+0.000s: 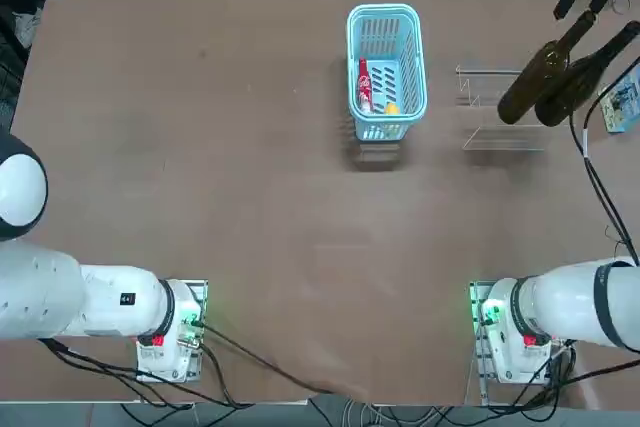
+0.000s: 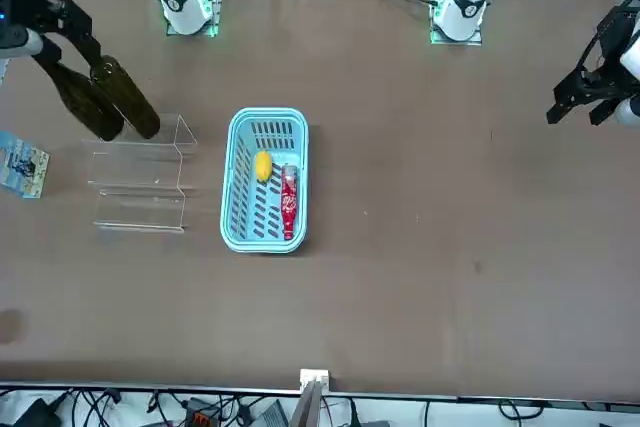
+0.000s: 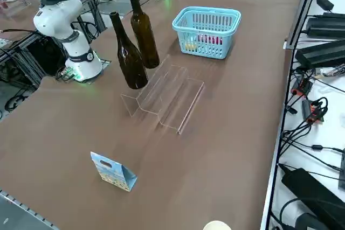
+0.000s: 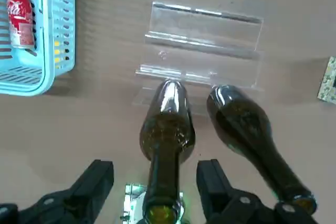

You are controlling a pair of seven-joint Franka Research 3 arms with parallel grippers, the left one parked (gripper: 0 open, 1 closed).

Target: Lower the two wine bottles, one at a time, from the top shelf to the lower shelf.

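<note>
With its fingers spread wide astride the slimmer bottle's (image 4: pixel 167 129) neck and not yet gripping, the right gripper (image 4: pixel 155 182) could nudge that bottle into the broader bottle (image 4: pixel 247 135) just beside it on the top shelf (image 3: pixel 141 96), toppling both.

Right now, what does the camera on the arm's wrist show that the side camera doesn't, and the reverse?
Of the two, only the wrist view clearly shows the right gripper, jaws open on either side of the slimmer olive glass bottle's neck. Only the side view shows the whole small blue printed carton on the brown table. Both show the broader dark glass bottle, the clear acrylic stepped rack and the light-blue plastic basket.
</note>
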